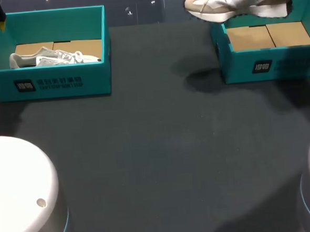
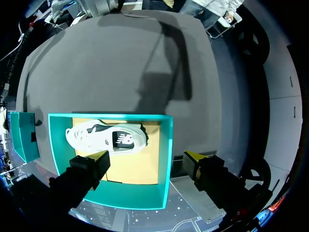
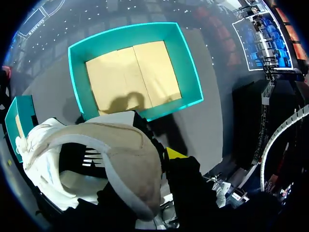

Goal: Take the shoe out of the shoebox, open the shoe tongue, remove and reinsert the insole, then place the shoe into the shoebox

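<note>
A beige and white shoe hangs in the air over the far left corner of the right teal shoebox. My right gripper is shut on the shoe's heel collar, and one yellow fingertip shows beside it. Below, the right shoebox holds only its cardboard floor. The left teal shoebox has a white and grey shoe lying in it. My left gripper hovers open above that box's left end, well clear of the white shoe.
The dark table top stretches between and in front of the two boxes. My arms' white bases stand at the near corners. The held shoe casts a shadow left of the right box.
</note>
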{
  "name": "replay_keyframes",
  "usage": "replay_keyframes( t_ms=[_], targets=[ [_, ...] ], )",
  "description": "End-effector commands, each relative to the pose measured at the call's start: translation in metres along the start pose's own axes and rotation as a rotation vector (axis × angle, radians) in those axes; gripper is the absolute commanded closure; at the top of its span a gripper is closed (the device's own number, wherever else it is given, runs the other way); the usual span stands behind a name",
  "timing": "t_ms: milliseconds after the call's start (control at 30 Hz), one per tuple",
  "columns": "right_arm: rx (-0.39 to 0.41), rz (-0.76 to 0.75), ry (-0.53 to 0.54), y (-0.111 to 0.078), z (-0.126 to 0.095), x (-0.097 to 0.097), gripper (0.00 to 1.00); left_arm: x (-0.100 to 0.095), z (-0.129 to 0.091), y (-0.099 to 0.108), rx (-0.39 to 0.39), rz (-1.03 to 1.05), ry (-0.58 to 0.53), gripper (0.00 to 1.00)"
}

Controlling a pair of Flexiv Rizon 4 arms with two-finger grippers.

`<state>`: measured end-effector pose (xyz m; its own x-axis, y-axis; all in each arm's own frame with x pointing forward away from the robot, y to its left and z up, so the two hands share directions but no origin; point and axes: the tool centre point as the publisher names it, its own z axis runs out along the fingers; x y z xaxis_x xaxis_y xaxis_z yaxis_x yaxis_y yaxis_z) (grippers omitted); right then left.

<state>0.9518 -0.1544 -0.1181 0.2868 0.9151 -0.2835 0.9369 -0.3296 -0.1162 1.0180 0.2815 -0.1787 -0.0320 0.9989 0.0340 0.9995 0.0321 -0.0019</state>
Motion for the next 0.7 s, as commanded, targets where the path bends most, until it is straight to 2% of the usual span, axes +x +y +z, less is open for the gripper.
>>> replay_keyframes(
  t_ms=[33, 200, 700],
  targets=[
    [-0.474, 0.018, 0.006, -0.099, 0.005, 0.009, 1.00, 0.000, 0.000, 0.000, 0.000, 0.001, 0.001, 0.00],
    [-0.465, 0.020, 0.005, -0.131, 0.008, 0.024, 1.00, 0.000, 0.000, 0.000, 0.000, 0.001, 0.001, 0.00],
    [-0.465, 0.020, 0.005, -0.131, 0.008, 0.024, 1.00, 0.000, 0.000, 0.000, 0.000, 0.001, 0.001, 0.00]
  ],
)
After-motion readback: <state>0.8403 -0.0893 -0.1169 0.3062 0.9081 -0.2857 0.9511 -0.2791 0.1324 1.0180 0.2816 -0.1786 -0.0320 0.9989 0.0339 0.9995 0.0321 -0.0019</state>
